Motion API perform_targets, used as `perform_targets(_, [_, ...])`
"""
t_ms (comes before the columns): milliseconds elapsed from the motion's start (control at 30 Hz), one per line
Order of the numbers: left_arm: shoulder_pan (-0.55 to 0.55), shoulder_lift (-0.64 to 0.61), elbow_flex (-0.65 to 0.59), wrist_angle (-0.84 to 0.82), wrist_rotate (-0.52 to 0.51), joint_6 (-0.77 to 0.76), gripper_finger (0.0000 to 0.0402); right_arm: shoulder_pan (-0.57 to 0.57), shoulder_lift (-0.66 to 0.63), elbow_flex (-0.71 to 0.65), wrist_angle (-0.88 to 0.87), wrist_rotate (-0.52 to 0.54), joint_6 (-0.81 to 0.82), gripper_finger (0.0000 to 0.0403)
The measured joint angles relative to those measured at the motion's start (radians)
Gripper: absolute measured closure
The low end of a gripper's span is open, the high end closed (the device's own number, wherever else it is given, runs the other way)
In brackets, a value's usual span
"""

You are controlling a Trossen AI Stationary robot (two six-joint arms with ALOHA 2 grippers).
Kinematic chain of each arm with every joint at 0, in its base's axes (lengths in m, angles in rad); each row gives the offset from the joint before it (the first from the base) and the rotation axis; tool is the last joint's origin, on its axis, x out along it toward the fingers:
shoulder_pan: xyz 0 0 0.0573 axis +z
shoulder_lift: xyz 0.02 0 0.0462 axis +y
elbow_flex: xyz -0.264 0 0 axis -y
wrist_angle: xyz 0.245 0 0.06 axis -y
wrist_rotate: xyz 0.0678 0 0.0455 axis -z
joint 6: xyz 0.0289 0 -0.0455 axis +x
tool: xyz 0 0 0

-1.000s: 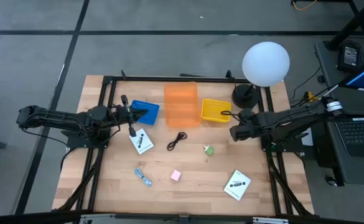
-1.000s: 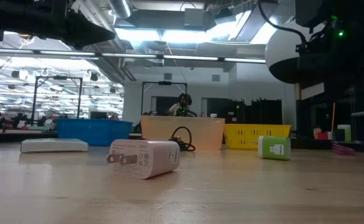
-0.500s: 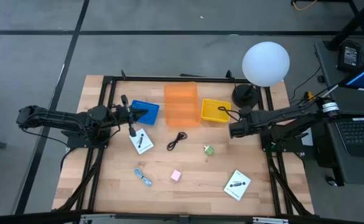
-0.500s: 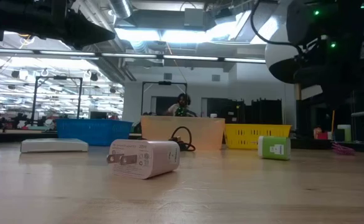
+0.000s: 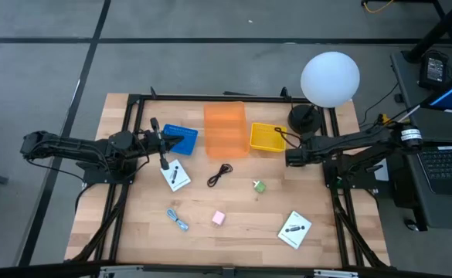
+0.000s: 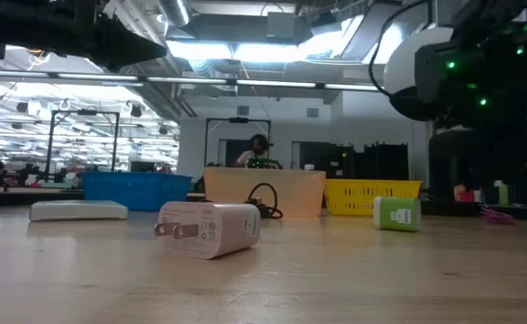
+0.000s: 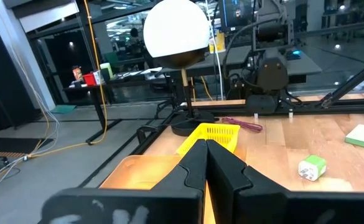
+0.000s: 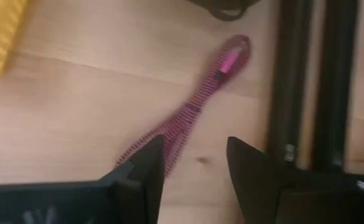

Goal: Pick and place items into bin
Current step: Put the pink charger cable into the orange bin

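From above, the right gripper (image 5: pixel 289 157) hangs just beside the yellow mesh bin (image 5: pixel 266 137), while the left gripper (image 5: pixel 166 141) waits by the blue bin (image 5: pixel 181 137).

At table height, the white plug adapter (image 6: pixel 211 229) and green block (image 6: pixel 396 213) lie loose.

The left wrist view shows its fingers pressed together.

The right wrist view shows fingers (image 8: pixel 145 163) apart above a reddish-pink braided cable (image 8: pixel 191 115); descend centred, straddling the strand, and close low.

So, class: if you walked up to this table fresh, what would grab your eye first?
Probably the big white globe lamp at the table's far right corner, then the row of bins along the far edge: blue bin, orange bin, yellow bin. Next, the right gripper, fingers open, over a pink cable.
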State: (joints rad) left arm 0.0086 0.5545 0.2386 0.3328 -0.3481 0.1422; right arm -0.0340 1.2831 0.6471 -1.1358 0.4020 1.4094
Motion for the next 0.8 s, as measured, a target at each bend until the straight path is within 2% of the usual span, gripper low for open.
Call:
perform_targets(200, [0.000,0.000,0.000,0.003,0.001,0.000,0.0398,-0.024,0.000,-0.067,0.167,-0.016,-0.001,0.0250])
perform_targets(433, [0.000,0.000,0.000,0.010,0.001,0.000,0.0398,-0.060,0.000,-0.119,0.175,-0.072,0.003,0.0250])
perform_targets(800, [0.000,0.000,0.000,0.010,0.001,0.002,0.0398,-0.068,-0.003,-0.164,0.285,-0.076,0.000,0.0250])
